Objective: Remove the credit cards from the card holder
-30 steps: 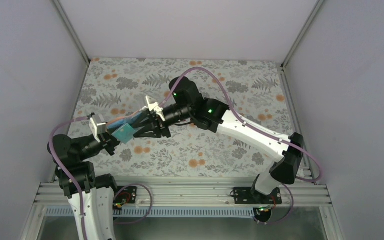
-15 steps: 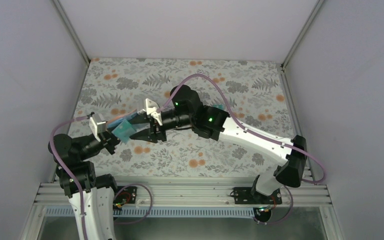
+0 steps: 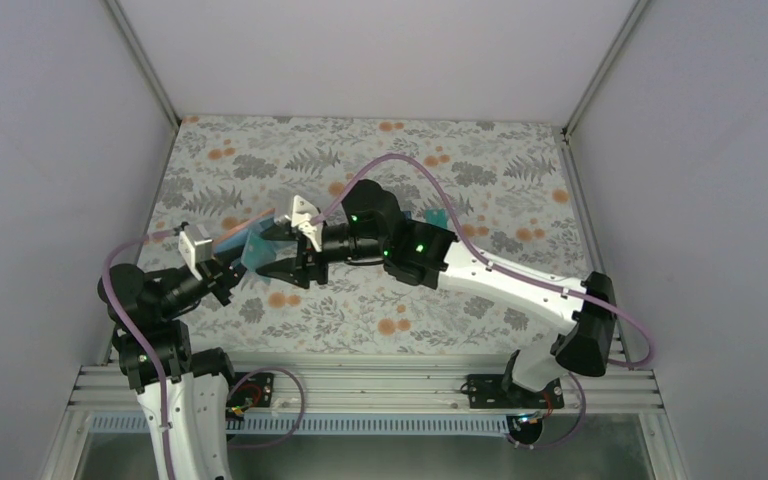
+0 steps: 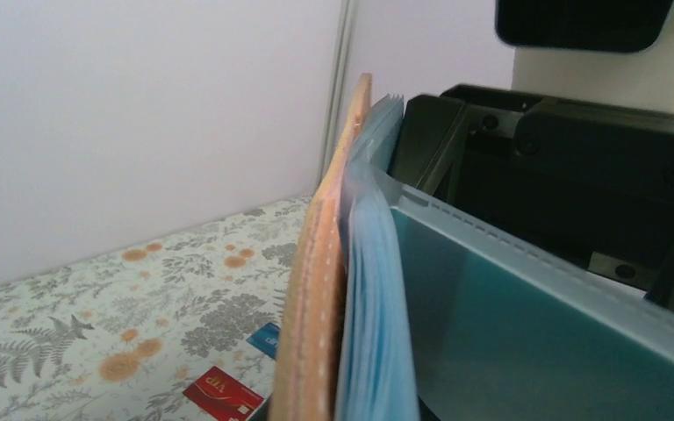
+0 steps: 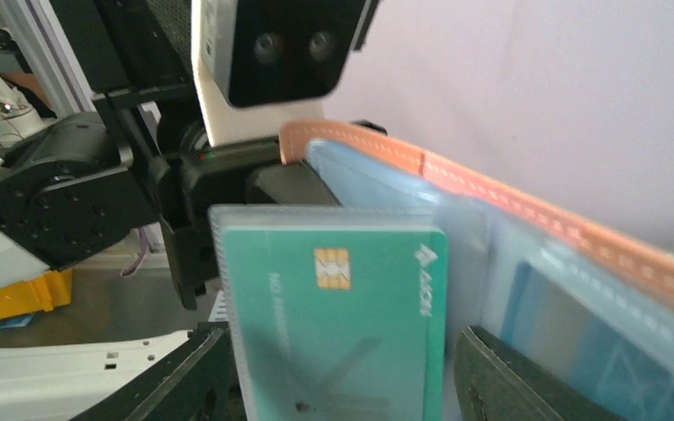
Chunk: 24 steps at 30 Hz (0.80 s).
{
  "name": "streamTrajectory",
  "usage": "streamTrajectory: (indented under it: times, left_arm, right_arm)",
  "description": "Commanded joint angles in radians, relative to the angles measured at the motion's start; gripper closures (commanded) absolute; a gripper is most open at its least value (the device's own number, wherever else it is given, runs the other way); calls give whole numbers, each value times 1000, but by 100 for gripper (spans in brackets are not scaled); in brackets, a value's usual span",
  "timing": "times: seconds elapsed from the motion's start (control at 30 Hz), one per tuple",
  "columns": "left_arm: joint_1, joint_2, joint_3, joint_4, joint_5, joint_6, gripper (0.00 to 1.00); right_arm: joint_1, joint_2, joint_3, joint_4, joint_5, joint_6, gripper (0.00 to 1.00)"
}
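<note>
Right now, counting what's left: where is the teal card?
Right wrist view, centre: the teal card sits in the card holder's clear sleeve, between the right gripper's fingers.

The card holder is orange-tan outside, light blue inside. The card is teal; the table, grey-and-orange floral.

The card holder looks like stitched matt leather with translucent soft plastic sleeves, the teal card smooth plastic.
</note>
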Motion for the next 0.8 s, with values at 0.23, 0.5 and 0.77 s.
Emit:
streamTrajectory:
  times: [0.23, 0.5, 0.77]
  left_arm:
    - [-11, -9, -6, 127, 17, -62, 97]
    - [-10, -12, 35, 63, 51, 1, 98]
    - [-11, -8, 52, 56, 54, 7, 98]
  right_arm:
    - [-13, -70, -104, 106, 61, 95, 28]
    - [-24, -64, -56, 78, 83, 44, 25]
    - [-24, 26, 69, -103, -214, -83, 29]
